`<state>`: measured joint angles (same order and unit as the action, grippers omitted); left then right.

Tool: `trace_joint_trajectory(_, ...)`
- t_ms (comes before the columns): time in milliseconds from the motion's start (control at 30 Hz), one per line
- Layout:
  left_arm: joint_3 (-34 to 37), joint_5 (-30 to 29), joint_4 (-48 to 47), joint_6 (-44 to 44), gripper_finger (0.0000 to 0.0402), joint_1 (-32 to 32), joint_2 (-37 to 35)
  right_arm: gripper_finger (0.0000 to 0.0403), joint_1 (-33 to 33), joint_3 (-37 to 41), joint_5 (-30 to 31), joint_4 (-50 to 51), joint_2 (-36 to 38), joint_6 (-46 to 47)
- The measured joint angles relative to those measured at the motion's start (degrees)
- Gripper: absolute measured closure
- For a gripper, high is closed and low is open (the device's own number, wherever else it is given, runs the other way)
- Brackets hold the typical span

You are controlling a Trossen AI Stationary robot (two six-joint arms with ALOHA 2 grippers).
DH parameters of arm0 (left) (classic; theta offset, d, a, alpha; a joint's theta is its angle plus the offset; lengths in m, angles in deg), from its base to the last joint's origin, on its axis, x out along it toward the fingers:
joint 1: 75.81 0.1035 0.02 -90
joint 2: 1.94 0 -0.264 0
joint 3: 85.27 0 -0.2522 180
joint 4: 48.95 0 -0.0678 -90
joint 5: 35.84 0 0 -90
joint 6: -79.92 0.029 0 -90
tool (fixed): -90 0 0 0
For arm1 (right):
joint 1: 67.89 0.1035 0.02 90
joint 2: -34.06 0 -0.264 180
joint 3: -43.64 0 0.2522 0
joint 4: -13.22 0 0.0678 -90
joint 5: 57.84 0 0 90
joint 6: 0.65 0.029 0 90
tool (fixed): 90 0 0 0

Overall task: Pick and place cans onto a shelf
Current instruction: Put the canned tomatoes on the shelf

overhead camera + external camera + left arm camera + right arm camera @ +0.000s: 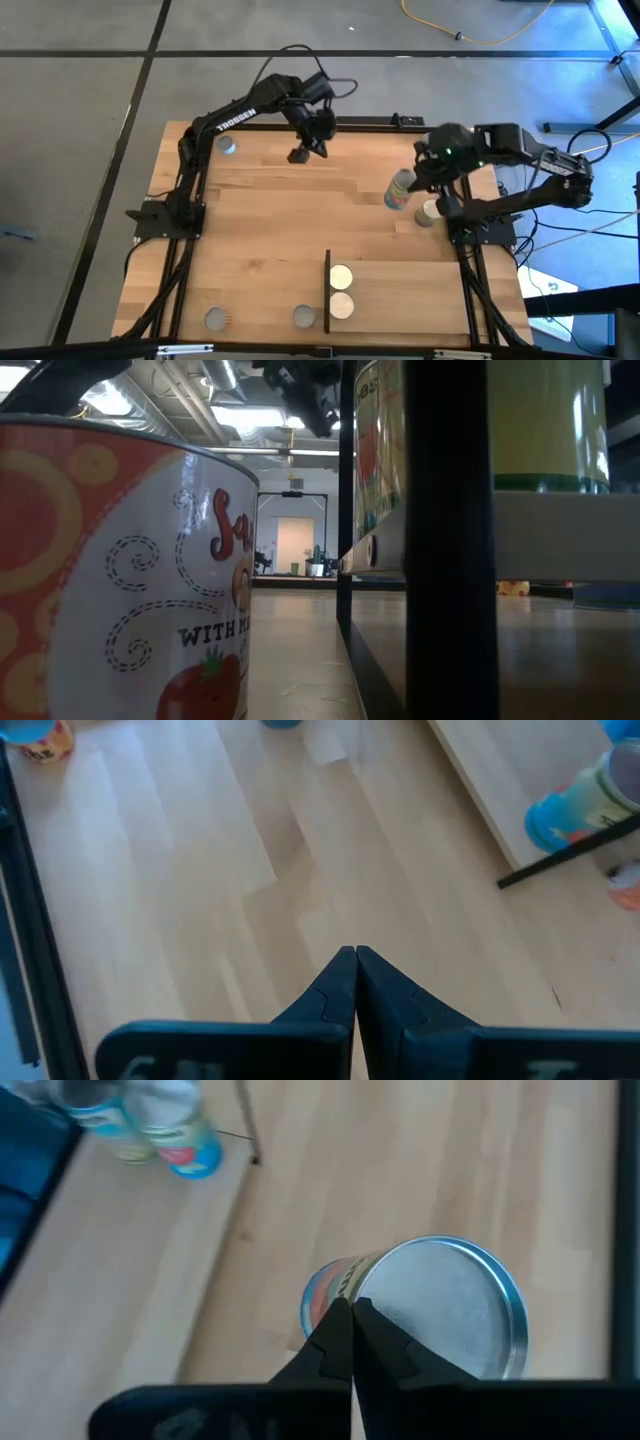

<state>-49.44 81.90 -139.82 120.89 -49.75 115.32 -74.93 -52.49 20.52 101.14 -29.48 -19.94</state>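
Observation:
My left gripper (300,153) (355,956) hangs shut over the bare far middle of the table; the low view shows it at the top (308,395). My right gripper (428,182) (352,1306) is shut and hovers above a grey-topped can (400,188) (440,1305) on the table at the right, without touching it. A cream-topped can (428,212) stands beside that one. The shelf (410,295) lies at the near right, its black upright edge (327,290) toward the left. Two cream-topped cans (340,277) (341,305) stand on it, next to that edge.
Grey-topped cans stand near the front edge (215,319) (304,316) and at the far left (228,146). One front can (120,580) fills the left of the low view, with the shelf's black edge (450,540) beside it. The table's middle is bare wood.

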Motion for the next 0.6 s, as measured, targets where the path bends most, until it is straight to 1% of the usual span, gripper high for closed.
trace_joint_trajectory(67, 0.0, -2.4, 1.7, -1.92, 0.0401, -1.92, 0.0, 0.0403, 3.57, 1.9, 0.78, -1.2, 1.38, 3.11)
trace_joint_trajectory(133, 0.0, -4.1, 3.2, -3.41, 0.0401, -3.73, 0.0, 0.0403, 7.63, 3.64, 2.82, -2.51, 2.1, 6.35)
trace_joint_trajectory(233, 0.0, -4.74, 4.7, -4.69, 0.0401, -6.17, 0.0, 0.0403, 13.6, 5.04, 6.16, -4.4, 2.13, 11.52)
trace_joint_trajectory(333, -0.02, -5.13, 5.1, -5.46, 0.0401, -8.15, 0.0, 0.0403, 19.24, 5.52, 9.47, -7.23, 1.29, 16.19)
trace_joint_trajectory(433, -0.02, -7.16, 5.27, -7.08, 0.0401, -9.96, 0.0, 0.0403, 24.52, 5.71, 12.65, -9.49, 0.14, 20.16)
trace_joint_trajectory(600, -0.02, -7.69, 4.82, -7.61, 0.0401, -12.55, -0.73, 0.0403, 32.39, 5.71, 18.26, -12.59, -2.68, 28.48)
